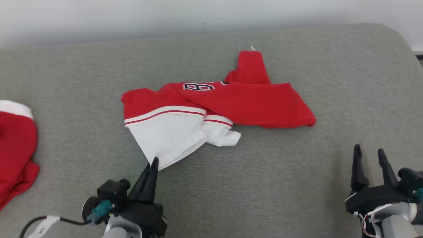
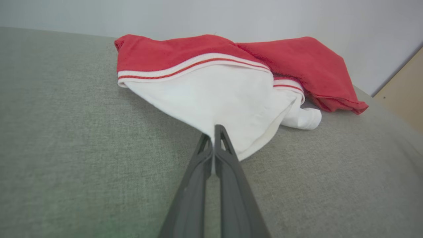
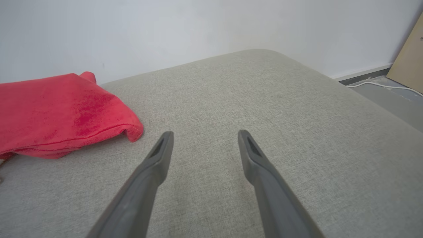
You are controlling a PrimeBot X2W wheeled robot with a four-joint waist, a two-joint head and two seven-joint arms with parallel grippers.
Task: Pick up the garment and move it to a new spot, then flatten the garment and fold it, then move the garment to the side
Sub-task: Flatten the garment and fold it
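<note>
Left gripper (image 1: 154, 161): clenched on garment (image 1: 211, 105) white corner, 7 o'clock of the heap, centre of cushion (image 1: 281, 185). Right gripper (image 1: 369, 149): spread, idle, 5 o'clock. I lift slowly, checking the pinch holds.

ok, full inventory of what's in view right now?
jersey: 1, red with a white lower part, striped band and a printed number; crumpled at the middle of the cushion
second garment: 1, red with a white edge; far left of the cushion, cut off by the frame
cushion: 1, grey fabric; under everything
wall: white, behind the cushion
cable: 1, white; on the floor past the cushion's corner
board: 1, tan; leaning at the wall
left gripper: 1, dark; shut on the jersey's white near corner
right gripper: 1, dark; open, over bare cushion, apart from the jersey
</note>
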